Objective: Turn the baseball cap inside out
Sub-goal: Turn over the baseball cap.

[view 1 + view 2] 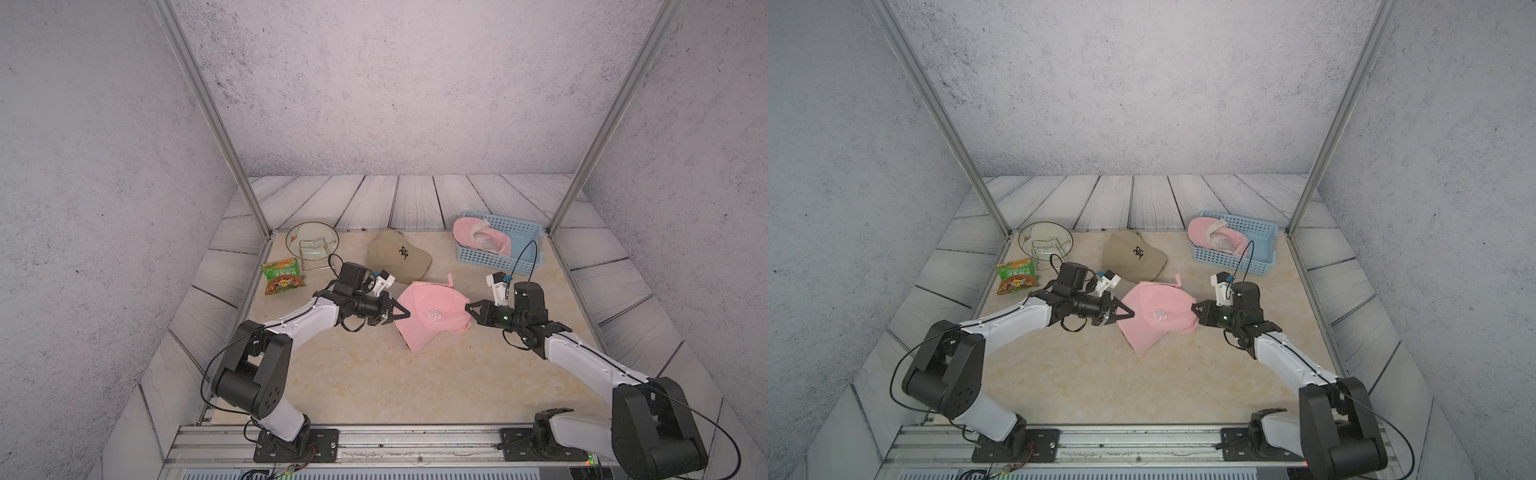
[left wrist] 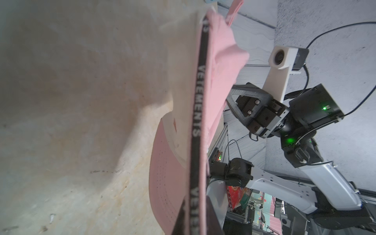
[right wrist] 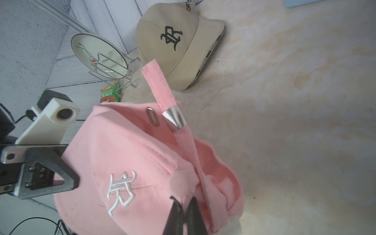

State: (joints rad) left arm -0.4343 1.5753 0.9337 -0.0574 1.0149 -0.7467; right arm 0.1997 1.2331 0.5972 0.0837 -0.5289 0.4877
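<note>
**Both top views:** cap (image 1: 432, 316) at the table (image 1: 374, 382) centre, stretched between left gripper (image 1: 408, 314) and right gripper (image 1: 466, 308)

**Left wrist:** left jaws clamped on the sweatband (image 2: 196, 122) rim

**Right wrist:** right jaws narrow, nipping crown (image 3: 126, 154) fabric

Expect light, floppy cloth, with only the brim (image 2: 162, 183) stiff. Hold the rim and push the crown through

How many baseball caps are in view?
3. One pink cap is gripped between the left hand and right hand; a beige cap lies on the table behind it; a second pink cap sits in the blue basket.
</note>
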